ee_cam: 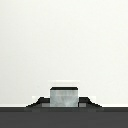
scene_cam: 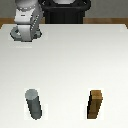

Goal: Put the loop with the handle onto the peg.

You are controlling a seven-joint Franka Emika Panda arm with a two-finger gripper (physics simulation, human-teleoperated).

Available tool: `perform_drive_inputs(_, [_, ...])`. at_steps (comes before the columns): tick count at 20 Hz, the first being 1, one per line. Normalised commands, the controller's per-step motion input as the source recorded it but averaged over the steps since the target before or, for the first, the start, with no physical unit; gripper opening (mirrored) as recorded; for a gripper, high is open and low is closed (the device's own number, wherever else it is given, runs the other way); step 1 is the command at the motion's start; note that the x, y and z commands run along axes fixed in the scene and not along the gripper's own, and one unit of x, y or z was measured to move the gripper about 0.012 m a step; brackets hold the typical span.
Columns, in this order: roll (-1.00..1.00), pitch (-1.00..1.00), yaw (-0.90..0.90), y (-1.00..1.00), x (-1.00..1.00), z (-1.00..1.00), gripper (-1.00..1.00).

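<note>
Gripper (scene_cam: 25, 36) sitting low at ten o'clock on the white table (scene_cam: 70, 60), jaws closed on the gray loop, gray peg (scene_cam: 34, 104) standing at seven o'clock, brown block (scene_cam: 96, 105) standing at five o'clock

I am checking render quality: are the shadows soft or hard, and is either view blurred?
Exterior view: coarse and pixelated; the peg and the brown wooden block cast only faint shadows on the white table. Wrist view: flat even light, no glare; a blocky gray piece with jagged edges.
</note>
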Motion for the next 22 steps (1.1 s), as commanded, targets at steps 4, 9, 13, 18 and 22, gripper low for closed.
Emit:
perform_drive_inputs(4, [0.00,0.00,0.95,0.00,0.00,0.00,-1.00])
perform_drive_inputs(9, [0.00,0.00,0.94,0.00,0.00,0.00,-1.00])
perform_drive_inputs(13, [0.00,0.00,0.95,0.00,0.00,0.00,-1.00])
perform_drive_inputs(18, [0.00,0.00,0.91,0.00,0.00,0.00,-1.00])
perform_drive_inputs(22, [0.00,0.00,0.00,-0.25,0.00,0.25,-1.00])
